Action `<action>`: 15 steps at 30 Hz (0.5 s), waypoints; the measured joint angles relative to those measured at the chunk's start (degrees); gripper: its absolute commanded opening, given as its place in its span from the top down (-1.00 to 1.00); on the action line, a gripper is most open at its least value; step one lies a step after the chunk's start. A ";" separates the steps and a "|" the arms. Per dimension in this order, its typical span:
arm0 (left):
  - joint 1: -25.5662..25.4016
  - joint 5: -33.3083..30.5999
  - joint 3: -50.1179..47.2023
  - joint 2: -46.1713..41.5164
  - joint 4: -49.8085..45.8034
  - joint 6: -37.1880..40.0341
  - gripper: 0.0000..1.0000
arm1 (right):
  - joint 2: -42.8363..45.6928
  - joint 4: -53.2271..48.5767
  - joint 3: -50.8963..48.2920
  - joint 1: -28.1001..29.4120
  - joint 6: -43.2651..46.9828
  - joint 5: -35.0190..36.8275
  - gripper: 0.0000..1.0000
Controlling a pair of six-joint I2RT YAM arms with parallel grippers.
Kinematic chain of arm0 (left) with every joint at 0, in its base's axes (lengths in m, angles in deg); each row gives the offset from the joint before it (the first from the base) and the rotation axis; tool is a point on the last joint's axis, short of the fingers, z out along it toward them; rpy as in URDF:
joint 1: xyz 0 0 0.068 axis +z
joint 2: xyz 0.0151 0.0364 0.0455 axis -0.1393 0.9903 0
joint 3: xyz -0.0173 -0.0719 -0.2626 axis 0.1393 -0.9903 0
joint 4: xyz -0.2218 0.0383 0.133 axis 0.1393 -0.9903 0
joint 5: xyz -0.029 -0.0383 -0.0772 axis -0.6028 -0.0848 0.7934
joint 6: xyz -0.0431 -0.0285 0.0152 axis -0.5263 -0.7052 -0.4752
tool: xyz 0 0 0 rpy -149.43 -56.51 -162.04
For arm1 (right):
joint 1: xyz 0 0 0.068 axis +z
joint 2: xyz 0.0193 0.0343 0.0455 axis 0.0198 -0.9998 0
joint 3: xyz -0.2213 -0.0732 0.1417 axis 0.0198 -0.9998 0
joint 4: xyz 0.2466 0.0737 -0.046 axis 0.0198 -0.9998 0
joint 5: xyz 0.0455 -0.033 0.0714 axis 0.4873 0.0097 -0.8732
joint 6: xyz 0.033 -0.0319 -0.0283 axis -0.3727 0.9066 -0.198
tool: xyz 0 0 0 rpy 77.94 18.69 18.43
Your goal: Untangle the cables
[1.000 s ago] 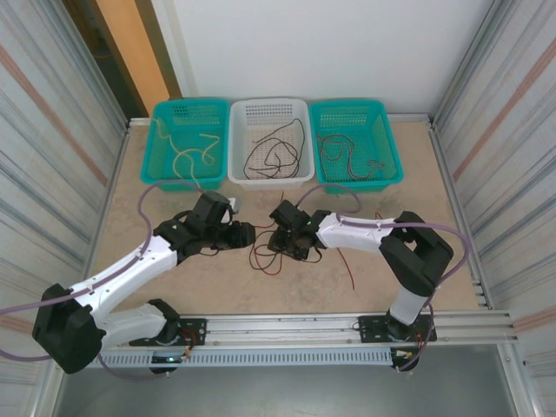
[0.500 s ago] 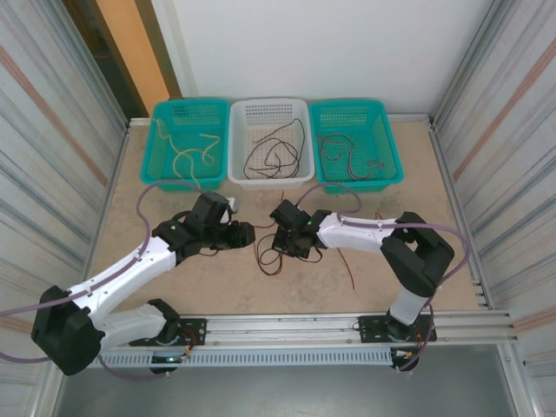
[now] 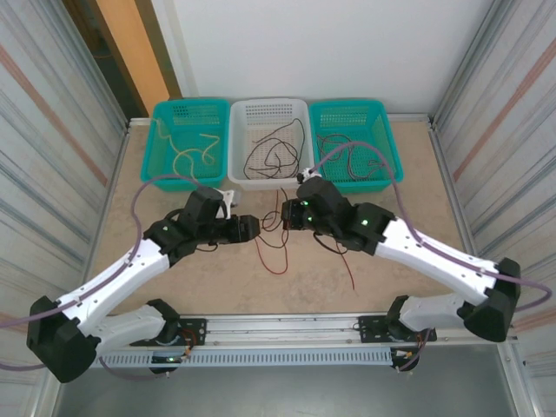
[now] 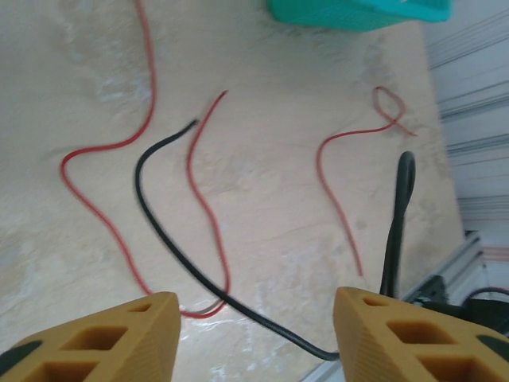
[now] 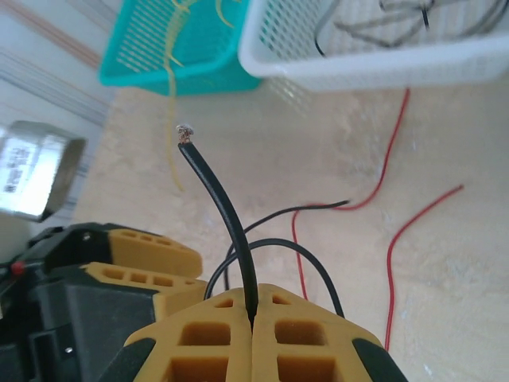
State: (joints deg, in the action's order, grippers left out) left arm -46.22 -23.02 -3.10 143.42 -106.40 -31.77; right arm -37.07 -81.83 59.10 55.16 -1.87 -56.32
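Observation:
My right gripper (image 5: 253, 306) is shut on a black cable (image 5: 215, 191), whose bare end sticks up past the fingertips. That gripper (image 3: 288, 217) hangs over the table just in front of the white basket. My left gripper (image 3: 250, 228) faces it from the left, a short gap away, and stands open (image 4: 254, 318). The black cable (image 4: 159, 215) runs up to one of its yellow fingers (image 4: 103, 338) and out of sight behind it. Red cables (image 4: 203, 199) lie loose on the table around it, one with a small loop (image 4: 390, 107).
Three baskets stand at the far edge. The left teal basket (image 3: 149, 156) holds pale yellow cables, the white basket (image 3: 234, 165) black ones, and the right teal basket (image 3: 395, 161) red and dark ones. A long red cable (image 3: 347, 265) lies in front of the right arm.
The right gripper has shut on the black cable and risen toward the white basket, the arm stretching out. The left gripper's jaws have opened wider.

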 measured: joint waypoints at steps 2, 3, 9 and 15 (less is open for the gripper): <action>-1.03 0.68 1.01 -1.70 0.92 0.24 -0.19 | 2.47 0.15 0.35 -0.04 2.75 -0.90 1.00; -1.51 0.94 1.84 -2.84 1.18 0.63 -0.20 | 3.72 0.42 0.55 -0.04 4.24 -1.46 1.00; -2.03 1.29 9.27 -6.75 2.69 1.51 -0.22 | 8.39 0.72 5.14 -0.66 11.76 -5.09 1.00; -2.03 5.53 12.92 -4.48 6.10 0.50 -0.27 | 8.74 0.70 9.62 -1.18 16.39 -7.96 1.00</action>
State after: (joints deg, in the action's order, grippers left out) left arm -48.26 -17.49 9.82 138.94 -100.30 -31.26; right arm -28.32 -81.13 68.71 53.98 14.53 -64.27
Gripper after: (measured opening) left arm 0.631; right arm 0.046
